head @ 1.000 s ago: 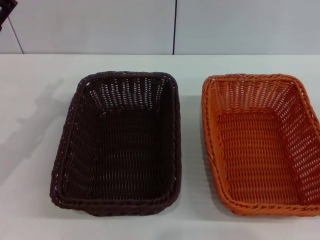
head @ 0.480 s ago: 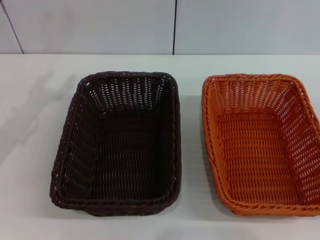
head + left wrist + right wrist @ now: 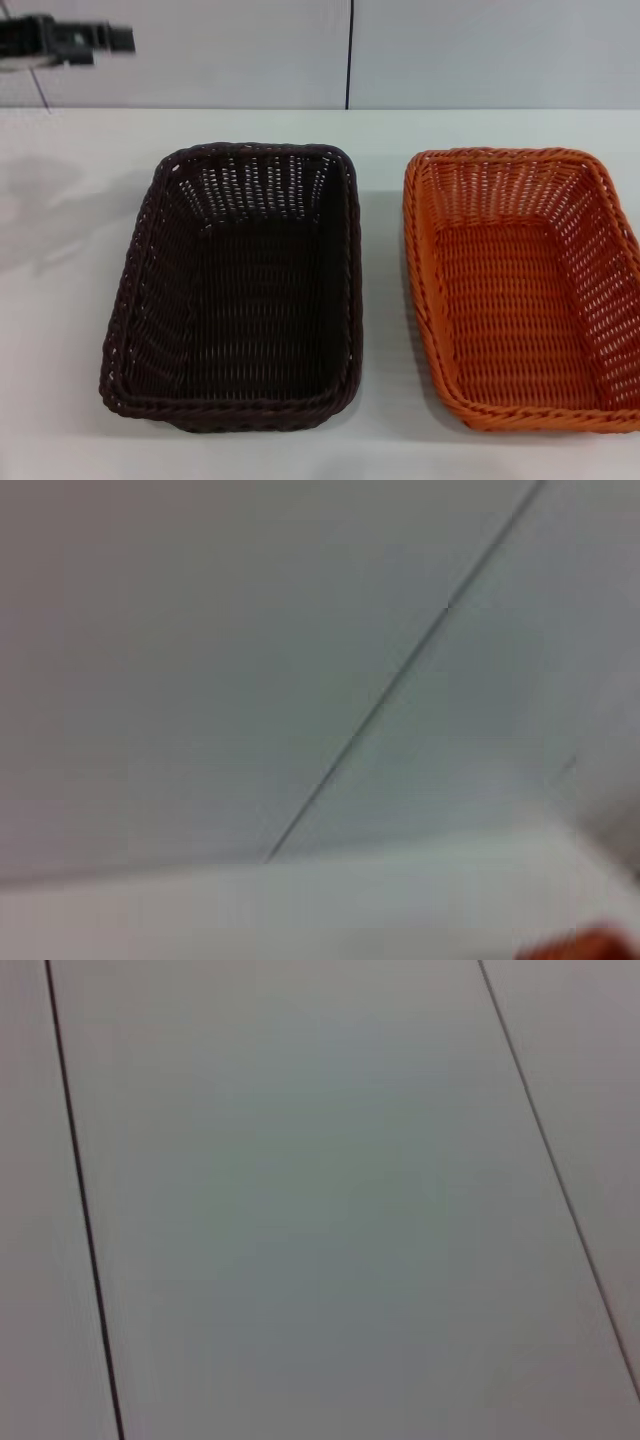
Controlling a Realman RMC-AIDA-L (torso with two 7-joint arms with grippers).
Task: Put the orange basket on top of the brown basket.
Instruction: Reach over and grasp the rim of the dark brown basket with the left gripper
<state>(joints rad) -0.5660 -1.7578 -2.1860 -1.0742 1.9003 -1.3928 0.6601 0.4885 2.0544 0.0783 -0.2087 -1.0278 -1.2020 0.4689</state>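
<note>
Two baskets side by side, left gripper far away

We see the orange basket [image 3: 520, 290] just beside the brown basket [image 3: 235, 290] on the white table [image 3: 380, 130], well apart from our left gripper [image 3: 75, 40]; whether it is clenched, we cannot tell.

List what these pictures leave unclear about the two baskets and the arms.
- Left gripper: blurred at the head view's top left corner; fingers unreadable.
- Right gripper: in no view; its wrist view shows only wall panels.
- Orange basket: its right side is cut by the head view's edge; only a blurred orange sliver shows in the left wrist view.
- Brown basket: absent from both wrist views.
</note>
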